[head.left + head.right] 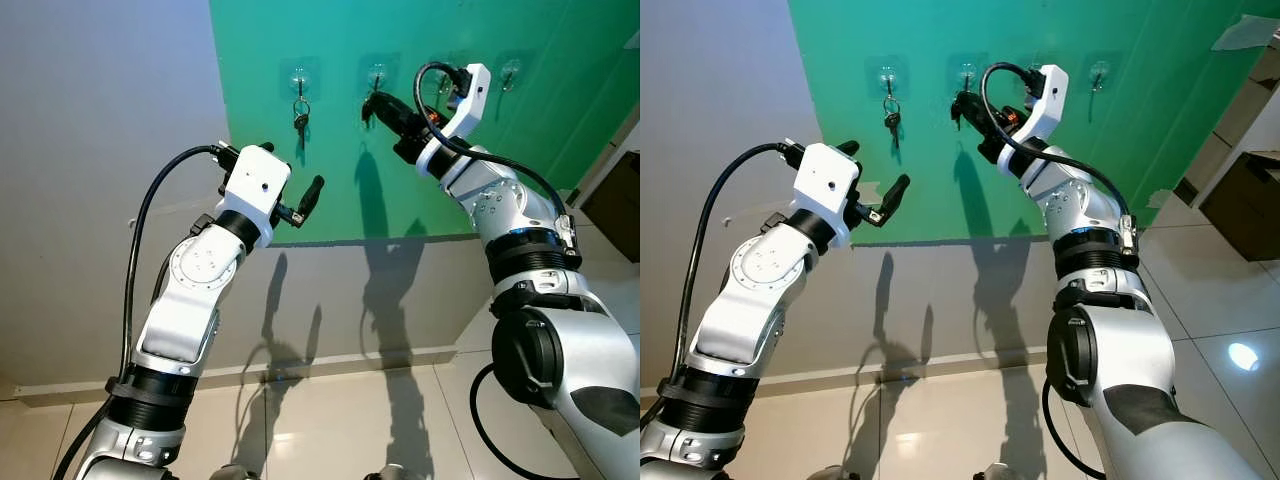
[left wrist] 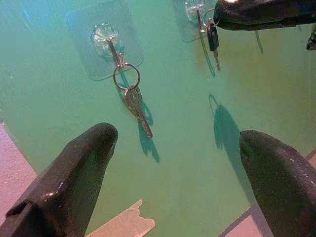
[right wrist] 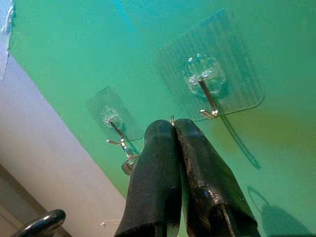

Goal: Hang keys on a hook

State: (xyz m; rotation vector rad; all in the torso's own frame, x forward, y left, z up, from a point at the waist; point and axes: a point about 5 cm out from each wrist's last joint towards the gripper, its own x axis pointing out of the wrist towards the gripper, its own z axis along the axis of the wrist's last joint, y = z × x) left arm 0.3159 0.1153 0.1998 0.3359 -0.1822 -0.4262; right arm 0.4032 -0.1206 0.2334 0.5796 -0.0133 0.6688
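- Two sets of keys: silver keys on a ring (image 1: 300,112) hang from the leftmost clear adhesive hook (image 1: 299,78).
- Right gripper (image 1: 372,108), fingers pressed shut on black-headed keys (image 2: 213,39), sits at the second clear hook (image 1: 376,75).
- Left gripper (image 1: 305,200), at 7 o'clock below the hung keys, gapes empty.

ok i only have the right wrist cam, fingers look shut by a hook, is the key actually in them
Observer: Yes. In the left wrist view a black-headed key dangles from the right gripper at its fingertips, right beside the second hook. I cannot tell if its ring is over the hook.
Operator: is the hook left of it taken
Observer: Yes, the first hook holds a ring with a silver key.
Operator: where's my left arm
Observer: The left gripper is open, held off the green wall, lower than the hooks.
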